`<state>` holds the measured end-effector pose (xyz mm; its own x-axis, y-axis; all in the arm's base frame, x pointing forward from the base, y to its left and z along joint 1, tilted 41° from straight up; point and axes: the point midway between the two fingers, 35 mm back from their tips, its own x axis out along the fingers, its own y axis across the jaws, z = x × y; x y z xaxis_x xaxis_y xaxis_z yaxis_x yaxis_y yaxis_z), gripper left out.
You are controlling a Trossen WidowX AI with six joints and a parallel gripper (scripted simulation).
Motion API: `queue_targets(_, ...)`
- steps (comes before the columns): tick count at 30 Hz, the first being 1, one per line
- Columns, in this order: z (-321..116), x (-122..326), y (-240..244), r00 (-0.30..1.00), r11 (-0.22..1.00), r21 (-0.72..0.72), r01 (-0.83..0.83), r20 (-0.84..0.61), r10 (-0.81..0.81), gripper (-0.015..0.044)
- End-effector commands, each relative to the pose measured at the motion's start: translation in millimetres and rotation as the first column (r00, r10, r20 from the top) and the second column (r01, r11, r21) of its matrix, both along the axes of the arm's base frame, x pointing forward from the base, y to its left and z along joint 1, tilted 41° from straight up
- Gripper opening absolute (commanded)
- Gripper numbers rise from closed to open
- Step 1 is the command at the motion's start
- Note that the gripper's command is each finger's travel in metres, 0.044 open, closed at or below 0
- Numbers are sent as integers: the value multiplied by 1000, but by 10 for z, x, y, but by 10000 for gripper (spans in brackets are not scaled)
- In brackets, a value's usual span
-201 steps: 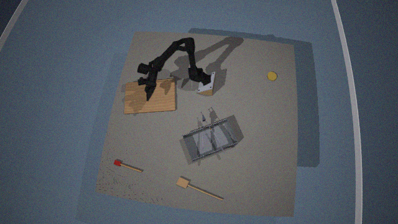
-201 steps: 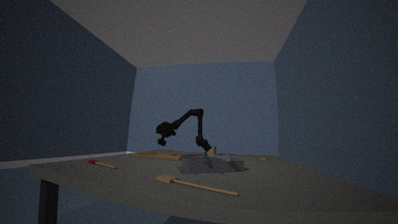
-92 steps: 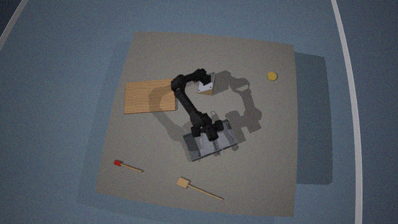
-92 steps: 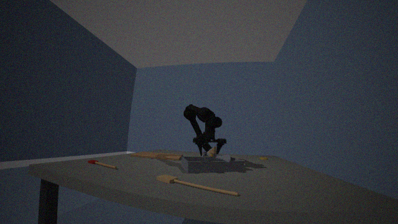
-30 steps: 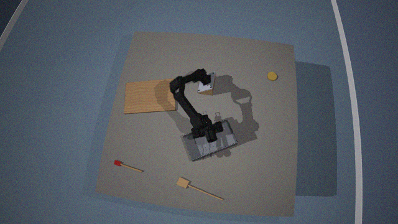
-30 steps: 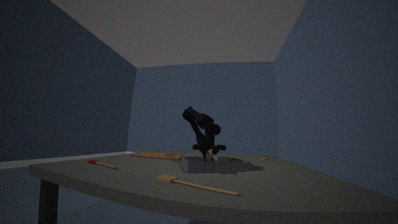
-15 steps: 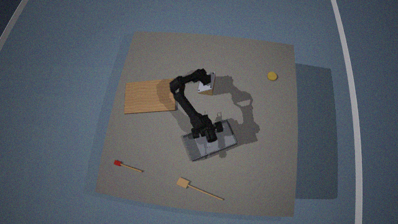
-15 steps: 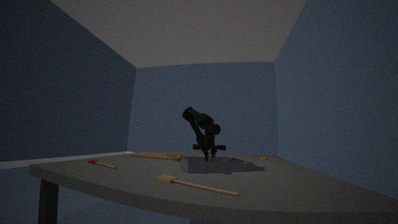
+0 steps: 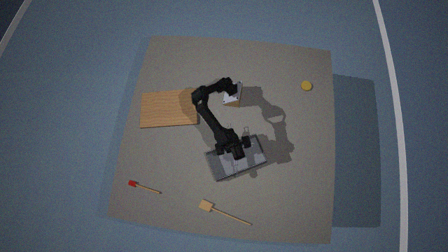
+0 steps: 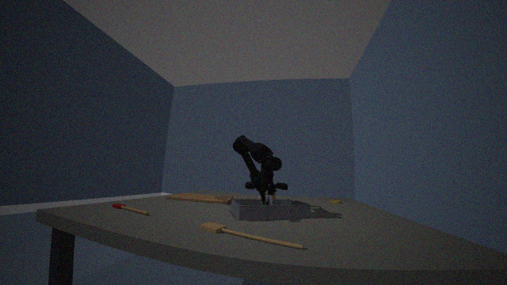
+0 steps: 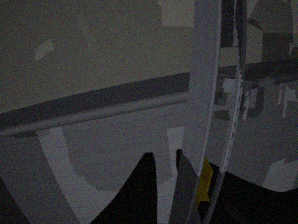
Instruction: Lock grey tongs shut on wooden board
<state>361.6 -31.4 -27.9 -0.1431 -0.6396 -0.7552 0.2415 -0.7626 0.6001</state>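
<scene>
The grey tongs [image 11: 205, 50] show in the wrist view as long thin arms rising past the fingers, with a small yellow part [image 11: 203, 186] low between them. My gripper [image 10: 265, 201] [image 11: 164, 158] points down into the roasting tin [image 9: 213, 167] [image 10: 253, 214] [image 11: 100, 114] and is shut on the tongs, which stand close to its fingers. The tongs lie over the tin; whether the lock has caught cannot be seen. The wooden board [image 9: 168, 109] [image 10: 194, 197] lies flat beyond the tin, to its left. In the top view the arm hides the fingertips.
A red-headed stick [image 9: 147, 189] [image 10: 135, 210] lies at the left front. A wooden spatula [image 9: 206, 205] [image 10: 213, 227] lies in front of the tin. A yellow disc [image 9: 306, 85] [image 10: 336, 201] is at the far right. The arm's base plate [image 9: 231, 99] is behind the tin, near the board.
</scene>
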Motion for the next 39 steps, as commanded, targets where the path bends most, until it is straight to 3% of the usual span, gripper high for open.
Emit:
queue_targets(1, 224, 135, 244, 1000, 1000, 8, -11, 20, 10, -150)
queue_targets(8, 883, 179, 788, 1000, 1000, 5, -12, 10, 12, -150)
queue_targets(19, 902, 177, 801, 1000, 1000, 4, -12, 10, 12, -150)
queue_targets(29, 1283, 150, 364, 974, 987, 2, 161, 159, -159, -150)
queue_targets(39, 1826, -7, -225, 853, 920, 26, 390, 367, -372, -150)
